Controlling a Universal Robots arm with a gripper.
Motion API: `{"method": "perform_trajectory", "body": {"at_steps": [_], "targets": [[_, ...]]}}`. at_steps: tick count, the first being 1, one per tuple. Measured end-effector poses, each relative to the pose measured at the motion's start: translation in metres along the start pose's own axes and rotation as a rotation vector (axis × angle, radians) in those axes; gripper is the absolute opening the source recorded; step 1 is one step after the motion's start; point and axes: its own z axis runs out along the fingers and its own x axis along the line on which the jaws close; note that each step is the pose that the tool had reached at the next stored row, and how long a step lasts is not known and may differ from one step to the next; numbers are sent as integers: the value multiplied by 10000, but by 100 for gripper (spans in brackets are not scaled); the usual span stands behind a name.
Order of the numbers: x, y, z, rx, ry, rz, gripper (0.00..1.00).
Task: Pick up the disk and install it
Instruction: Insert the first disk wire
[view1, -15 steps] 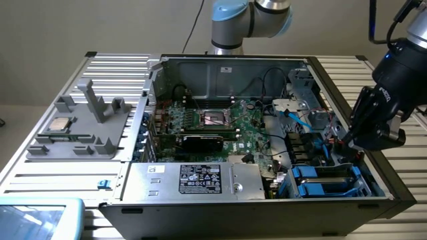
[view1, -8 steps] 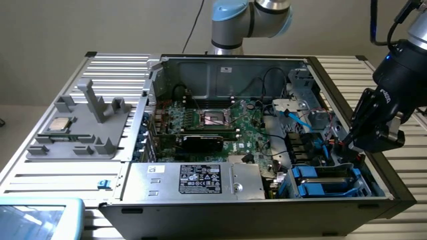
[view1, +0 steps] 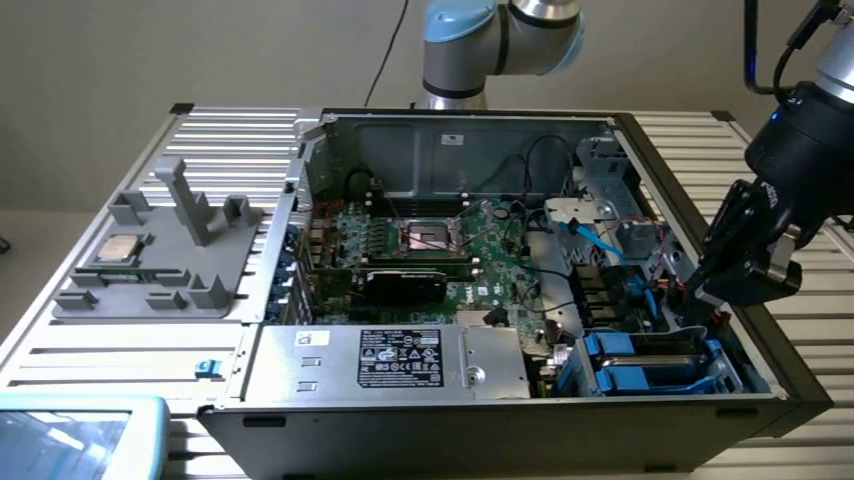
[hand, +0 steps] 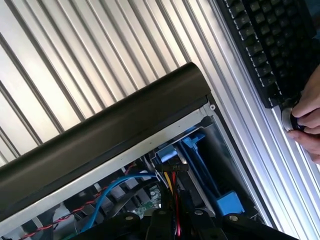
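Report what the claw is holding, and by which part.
A cable with a small dark plug, by its wires. The claw hangs above the blue drive bay in the computer case.

Exterior view: the gripper (view1: 750, 283) end is lost against the dark case wall (view1: 785, 365), and any load cannot be told. The label (view1: 400, 358) print on the silver box (view1: 287, 365) is too small to read. A blue-rimmed object (view1: 74, 430) is cut by the corner. Wrist view: hand (hand: 306, 120) and keyboard (hand: 262, 45) are cut by the edge. The small round item (hand: 289, 120) at the hand is unidentifiable.
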Motion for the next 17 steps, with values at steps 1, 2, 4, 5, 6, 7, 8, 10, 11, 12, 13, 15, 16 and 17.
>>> {"method": "perform_trajectory", "body": {"at_steps": [1, 2, 4, 5, 6, 7, 8, 10, 11, 12, 13, 15, 16, 17], "targets": [[0, 0, 1, 15, 5, 117, 17], [-3, 2, 1, 24, 8, 196, 17], [-3, 2, 2, 26, 9, 198, 17], [-5, 4, 3, 27, 11, 198, 17], [-11, 8, 3, 29, 11, 211, 17], [-15, 10, 3, 38, 16, 270, 17], [-19, 12, 4, 49, 24, 341, 17], [-24, 15, 5, 74, 39, 502, 17], [-26, 16, 5, 88, 46, 593, 17], [-27, 16, 6, 104, 55, 689, 17], [-27, 17, 7, 122, 66, 800, 17], [-27, 18, 8, 155, 85, 1021, 17], [-27, 18, 9, 172, 94, 1131, 17], [-27, 18, 10, 188, 103, 1239, 17]]}}
